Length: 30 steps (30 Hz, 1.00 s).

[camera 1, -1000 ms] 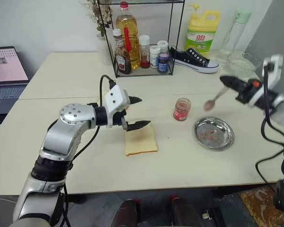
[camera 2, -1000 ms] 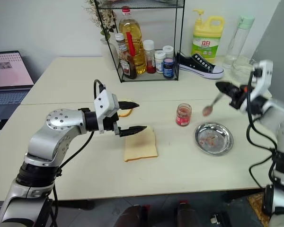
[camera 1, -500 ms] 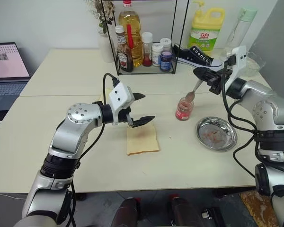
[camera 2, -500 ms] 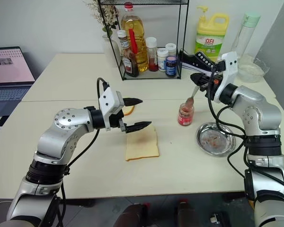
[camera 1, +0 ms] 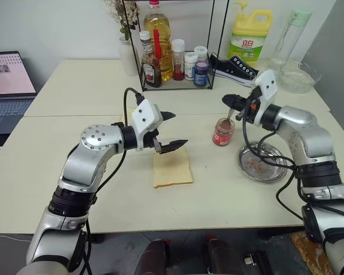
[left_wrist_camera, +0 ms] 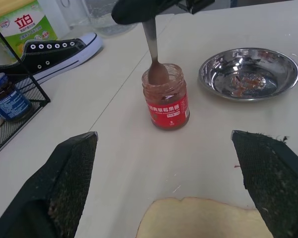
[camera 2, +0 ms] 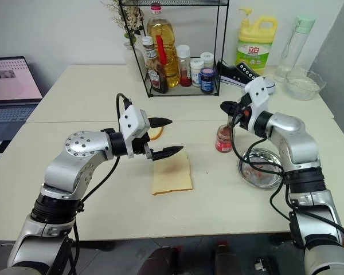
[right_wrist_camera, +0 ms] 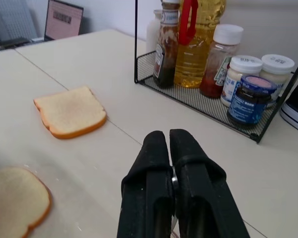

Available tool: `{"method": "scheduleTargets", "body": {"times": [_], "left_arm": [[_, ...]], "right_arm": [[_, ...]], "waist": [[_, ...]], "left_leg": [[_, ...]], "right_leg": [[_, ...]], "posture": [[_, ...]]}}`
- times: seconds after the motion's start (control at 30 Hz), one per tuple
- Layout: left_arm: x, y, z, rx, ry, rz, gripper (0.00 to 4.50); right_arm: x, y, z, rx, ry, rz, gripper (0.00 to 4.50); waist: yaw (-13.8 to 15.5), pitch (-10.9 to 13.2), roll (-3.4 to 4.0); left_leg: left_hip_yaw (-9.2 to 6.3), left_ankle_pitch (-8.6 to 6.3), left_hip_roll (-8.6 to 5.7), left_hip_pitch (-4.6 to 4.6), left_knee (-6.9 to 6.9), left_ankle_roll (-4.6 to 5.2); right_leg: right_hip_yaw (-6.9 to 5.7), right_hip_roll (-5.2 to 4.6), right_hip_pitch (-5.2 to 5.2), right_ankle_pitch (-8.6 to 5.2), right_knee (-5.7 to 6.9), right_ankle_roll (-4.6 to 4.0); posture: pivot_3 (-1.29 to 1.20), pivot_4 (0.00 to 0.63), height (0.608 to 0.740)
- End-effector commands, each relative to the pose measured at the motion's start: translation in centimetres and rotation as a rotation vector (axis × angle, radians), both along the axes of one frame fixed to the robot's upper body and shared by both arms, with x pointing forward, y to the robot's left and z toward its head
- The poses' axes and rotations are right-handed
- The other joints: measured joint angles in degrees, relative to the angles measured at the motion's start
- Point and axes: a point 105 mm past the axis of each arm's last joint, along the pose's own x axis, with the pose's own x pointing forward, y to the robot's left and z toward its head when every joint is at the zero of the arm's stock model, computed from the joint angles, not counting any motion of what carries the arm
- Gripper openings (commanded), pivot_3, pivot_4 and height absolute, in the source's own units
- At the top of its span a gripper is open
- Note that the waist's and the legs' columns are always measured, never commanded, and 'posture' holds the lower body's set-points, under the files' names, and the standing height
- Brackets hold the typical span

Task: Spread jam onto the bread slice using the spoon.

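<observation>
Bright, even light, soft shadows

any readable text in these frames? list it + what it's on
"立白": green label of the yellow detergent bottle.
Jam jar red label: print too small to read.
Rack bottles and blue-lidded jar: labels blurred.
Laptop screen: unreadable.

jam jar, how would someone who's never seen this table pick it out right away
Start at the black wire rack of bottles at the back of the table, then come forward to the round steel dish. The jam jar stands just beside that dish, toward the bread slice. It is the short clear glass jar with a red label standing alone, with the spoon dipped in it.
</observation>
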Motion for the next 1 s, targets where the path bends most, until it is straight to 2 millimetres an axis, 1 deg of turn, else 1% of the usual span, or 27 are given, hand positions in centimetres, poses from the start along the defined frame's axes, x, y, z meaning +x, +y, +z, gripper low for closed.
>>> {"method": "scheduleTargets", "body": {"times": [0.03,0.13,0.27,0.4,0.47,0.53,0.67,0.73,0.83,0.87,1.0], "left_arm": [[-0.6,-0.1,1.3,0.004,-0.063,-0.011,4.5],[-0.7,0.0,1.1,0.016,-0.063,-0.014,4.5],[-0.7,0.0,1.2,0.013,-0.063,-0.01,4.5],[-0.7,0.0,1.2,0.015,-0.06,-0.011,4.5],[-0.6,0.1,1.3,0.015,-0.061,-0.009,4.5],[-0.6,0.2,1.4,0.015,-0.063,-0.006,4.5],[-0.7,0.2,1.3,0.015,-0.063,-0.005,4.5],[-0.8,0.2,1.3,0.015,-0.062,-0.004,4.5],[-0.8,0.3,1.3,0.016,-0.062,0.002,4.5],[-0.8,0.3,1.3,0.016,-0.061,0.002,4.5],[-0.8,0.3,1.2,0.016,-0.061,0.001,4.5]], "right_arm": [[-0.4,0.4,1.0,-0.053,-0.098,0.023,0.01],[-0.4,0.4,0.4,-0.096,-0.119,0.022,0.01],[-0.4,0.3,-0.2,-0.106,-0.115,0.015,0.01],[-0.5,0.6,-1.7,-0.116,-0.076,0.018,0.01],[-0.4,0.8,-2.1,-0.062,-0.029,0.016,0.01],[-0.4,1.0,-2.2,0.015,0.02,0.013,0.01],[-0.5,1.2,-2.3,0.102,0.083,0.002,0.01],[-0.5,1.2,-2.0,0.177,0.13,-0.007,0.01],[-0.3,1.1,-1.0,0.313,0.192,-0.033,0.01],[-0.1,0.8,-0.6,0.369,0.218,-0.055,0.01],[0.5,-0.2,0.2,0.497,0.285,-0.114,0.01]], "waist": [[-0.01,0.0,0.0],[-0.01,0.0,0.0],[0.0,0.0,0.0],[0.0,0.0,0.0],[-0.02,0.0,0.0],[-0.02,0.0,0.0],[-0.02,0.0,0.0],[-0.02,0.0,0.0],[-0.01,0.0,0.0],[-0.05,0.0,0.0],[-0.08,0.0,0.01]], "left_leg": [[0.0,0.0,0.0,0.0,0.0,0.0],[-0.01,0.0,0.01,0.0,0.0,0.0],[-0.01,0.0,0.0,0.0,0.0,-0.01],[-0.02,0.0,0.0,0.01,0.0,-0.01],[-0.01,0.0,0.0,0.01,0.0,-0.01],[-0.01,0.01,0.0,0.02,0.0,-0.01],[-0.04,0.01,0.02,0.04,0.0,-0.02],[-0.03,0.01,0.02,0.04,0.0,-0.02],[-0.03,0.01,0.02,0.04,0.0,-0.02],[-0.04,0.01,0.02,0.04,-0.01,-0.02],[-0.03,0.01,0.03,0.04,-0.02,-0.02]], "right_leg": [[0.0,0.0,0.0,0.0,0.0,0.0],[0.0,0.0,-0.01,0.0,0.01,0.0],[-0.01,0.0,0.0,0.0,0.0,0.0],[-0.02,0.0,0.01,0.0,0.0,0.0],[-0.01,0.0,0.01,0.0,0.01,0.0],[-0.01,0.0,0.01,0.0,0.02,0.0],[-0.01,0.0,0.02,0.0,0.02,-0.01],[-0.01,0.0,0.02,0.0,0.02,-0.01],[-0.01,0.0,0.02,0.0,0.03,-0.01],[0.0,0.0,0.02,0.0,0.03,-0.01],[-0.01,0.0,0.0,0.0,0.05,-0.01]], "posture": [[0.0,0.15,0.74],[0.0,0.15,0.74],[0.0,0.15,0.74],[0.0,0.15,0.74],[0.0,0.15,0.74],[0.0,0.15,0.74],[0.0,0.15,0.74],[0.0,0.15,0.74],[0.0,0.15,0.74],[0.0,0.15,0.74],[0.0,0.15,0.74]]}}
